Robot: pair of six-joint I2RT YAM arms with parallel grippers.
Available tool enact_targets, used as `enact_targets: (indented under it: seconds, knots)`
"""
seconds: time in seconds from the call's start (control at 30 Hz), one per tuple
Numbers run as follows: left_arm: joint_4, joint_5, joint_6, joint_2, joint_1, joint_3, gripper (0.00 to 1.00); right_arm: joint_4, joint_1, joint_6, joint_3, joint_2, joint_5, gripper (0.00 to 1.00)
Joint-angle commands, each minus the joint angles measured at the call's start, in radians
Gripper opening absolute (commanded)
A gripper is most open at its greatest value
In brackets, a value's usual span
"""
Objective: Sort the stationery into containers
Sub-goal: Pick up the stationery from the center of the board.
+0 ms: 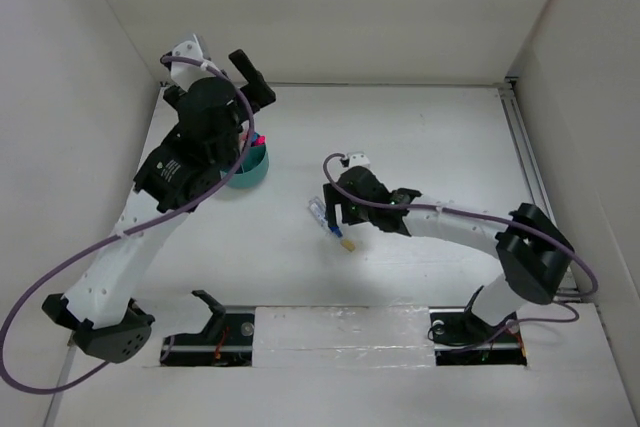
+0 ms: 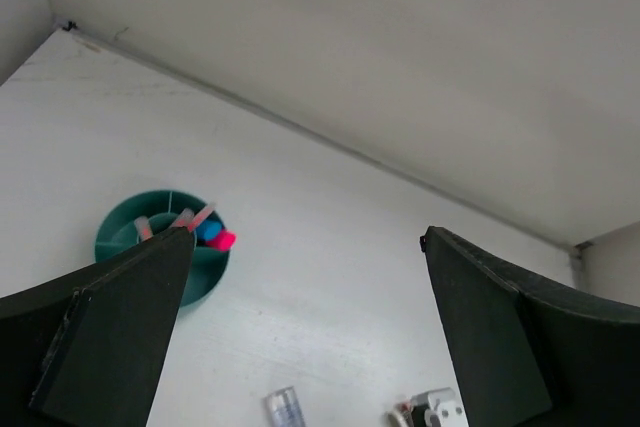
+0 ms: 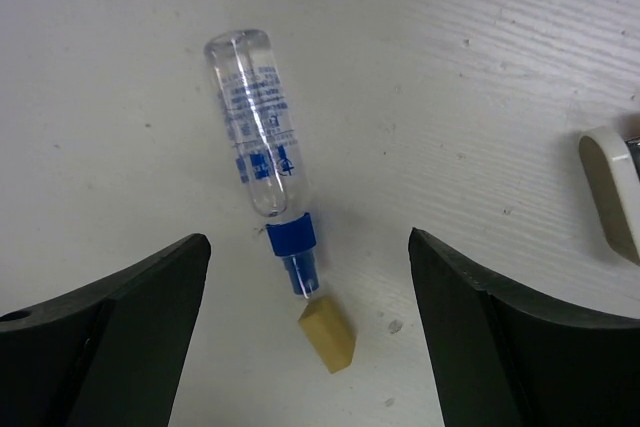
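Robotics lab test cell, seen from above. A plain white table [image 1: 420, 137] is boxed in by bare white walls [image 1: 330, 7] at nine, twelve and three o'clock. Two white and black robot arms are bolted at its near edge, the left arm [image 1: 130, 237] at seven o'clock and the right arm [image 1: 460, 227] at five o'clock, with a mounting plate [image 1: 340, 332] between them at six o'clock. Purple cables [image 1: 60, 267] loop from the arms. A metal rail [image 1: 527, 147] runs along the three o'clock edge. A teal cup [image 1: 252, 173] at ten o'clock and a clear glue bottle near the centre sit on the table.
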Motion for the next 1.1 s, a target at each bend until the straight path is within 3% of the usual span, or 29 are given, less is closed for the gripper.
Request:
enact_targets:
  seconds: [0.0, 0.17, 0.33, 0.5, 0.7, 0.97, 1.03, 1.07]
  knots:
    - [-0.201, 0.035, -0.069, 0.033, -0.002, 0.032, 1.0, 0.002, -0.002, -0.004, 0.054, 0.05, -0.033, 0.86]
    - [-0.164, 0.19, -0.031, -0.031, -0.002, -0.167, 1.0, 0.034, 0.019, 0.006, 0.064, 0.133, -0.033, 0.81]
    - [-0.222, 0.134, -0.022, -0.077, -0.002, -0.23, 1.0, 0.043, 0.019, -0.018, 0.087, 0.217, -0.078, 0.73]
    - [-0.132, 0.108, 0.0, -0.194, 0.01, -0.384, 1.0, 0.028, 0.05, -0.018, 0.142, 0.276, -0.055, 0.68]
    - [-0.096, 0.14, 0.0, -0.244, 0.06, -0.433, 1.0, -0.066, 0.081, 0.003, 0.185, 0.332, 0.032, 0.46]
    - [-0.096, 0.137, 0.0, -0.244, 0.06, -0.445, 1.0, -0.156, 0.102, 0.039, 0.194, 0.362, 0.097, 0.46]
    - [-0.096, 0.137, 0.0, -0.244, 0.06, -0.455, 1.0, -0.166, 0.113, 0.048, 0.194, 0.371, 0.121, 0.29]
    - [-0.096, 0.137, 0.0, -0.244, 0.06, -0.455, 1.0, -0.166, 0.113, 0.048, 0.194, 0.371, 0.122, 0.16]
